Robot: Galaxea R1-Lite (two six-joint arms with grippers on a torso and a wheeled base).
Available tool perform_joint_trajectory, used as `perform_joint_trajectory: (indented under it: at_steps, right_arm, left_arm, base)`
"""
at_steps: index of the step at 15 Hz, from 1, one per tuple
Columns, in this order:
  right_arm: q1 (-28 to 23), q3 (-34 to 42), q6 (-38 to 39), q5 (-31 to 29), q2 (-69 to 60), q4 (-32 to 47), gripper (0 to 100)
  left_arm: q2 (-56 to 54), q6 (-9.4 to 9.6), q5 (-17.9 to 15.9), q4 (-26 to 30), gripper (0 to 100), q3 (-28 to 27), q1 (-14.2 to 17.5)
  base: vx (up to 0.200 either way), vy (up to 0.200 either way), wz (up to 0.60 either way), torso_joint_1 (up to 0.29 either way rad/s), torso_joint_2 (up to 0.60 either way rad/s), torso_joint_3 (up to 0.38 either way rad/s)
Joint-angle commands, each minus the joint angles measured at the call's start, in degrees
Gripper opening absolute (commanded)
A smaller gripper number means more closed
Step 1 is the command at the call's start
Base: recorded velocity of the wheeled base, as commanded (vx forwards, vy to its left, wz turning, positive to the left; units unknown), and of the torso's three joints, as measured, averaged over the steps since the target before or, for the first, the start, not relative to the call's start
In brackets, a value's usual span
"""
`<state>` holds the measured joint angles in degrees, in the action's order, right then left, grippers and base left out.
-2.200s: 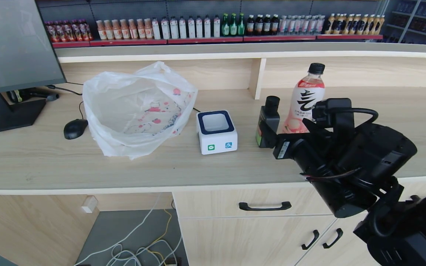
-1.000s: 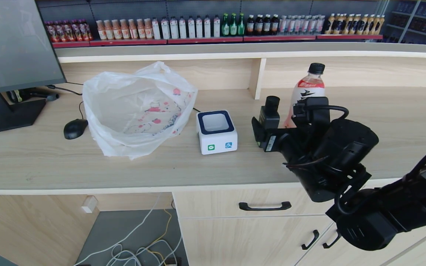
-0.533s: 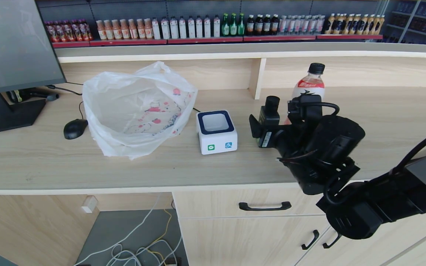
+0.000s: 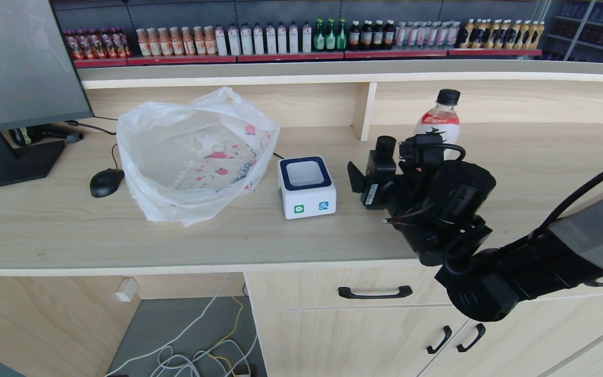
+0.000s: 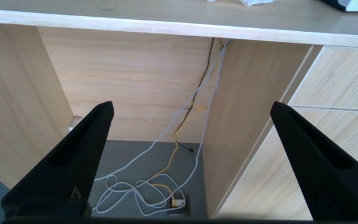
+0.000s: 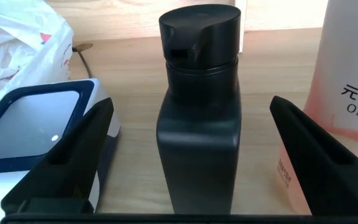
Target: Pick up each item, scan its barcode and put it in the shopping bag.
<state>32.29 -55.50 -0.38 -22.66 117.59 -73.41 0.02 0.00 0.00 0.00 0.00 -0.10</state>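
Right gripper (image 6: 188, 158) is wide apart, straddling the black bottle (image 6: 197, 112). Bench shows in the gap on both sides, so it is not clamped. In the head view the gripper (image 4: 377, 183) is level with that upright bottle (image 4: 382, 157), right of the scanner (image 4: 306, 186). The pink-label drink bottle (image 4: 440, 118) stands upright just behind and right of the black one, partly hidden by the arm; whether the two touch cannot be told.

Left gripper (image 5: 191, 155) is also apart, holding nothing. It hangs just off the bench's front edge, facing the open bay with cables (image 5: 166, 174) on the floor.

The scanner sits mid-bench, window up. The shopping bag (image 4: 197, 152) is left of it, mouth open, close beside it. A mouse (image 4: 107, 182) lies just left of the bag and a monitor (image 4: 19, 63) stands at the far left.

The bench (image 4: 71, 225) is light wood with a bare front strip. Along the back runs a raised ledge with a divider (image 4: 367, 110). Open surface lies right of the bottles. Drawers (image 4: 375, 291) are below on the right. Shelves of drinks (image 4: 301, 36) are behind.
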Motion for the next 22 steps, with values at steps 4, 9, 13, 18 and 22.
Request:
perform_joint_trajectory:
  at_steps: [4,9,13,18,22]
  right_arm:
    - [-1.2,-2.6,-0.1,0.3,1.8,0.3,100]
    - [-2.1,-4.6,-0.1,0.3,4.2,0.2,100]
    - [-2.1,-4.8,-0.1,0.3,5.2,0.2,100]
    - [-2.1,-5.2,0.1,0.3,6.1,0.1,100]
    - [-2.6,-5.3,0.4,0.3,6.5,0.1,100]
  left_arm:
    - [0.0,0.00,0.0,0.0,100,0.0,0.0]
    - [0.0,0.00,0.0,0.0,100,0.0,0.0]
    - [0.0,0.00,0.0,0.0,100,0.0,0.0]
    - [0.0,0.00,0.0,0.0,100,0.0,0.0]
    - [0.0,0.00,0.0,0.0,100,0.0,0.0]
  base:
    - [0.000,0.000,0.00,0.000,0.00,0.000]
    - [0.000,0.000,0.00,0.000,0.00,0.000]
    - [0.000,0.000,0.00,0.000,0.00,0.000]
    - [0.000,0.000,0.00,0.000,0.00,0.000]
    - [0.000,0.000,0.00,0.000,0.00,0.000]
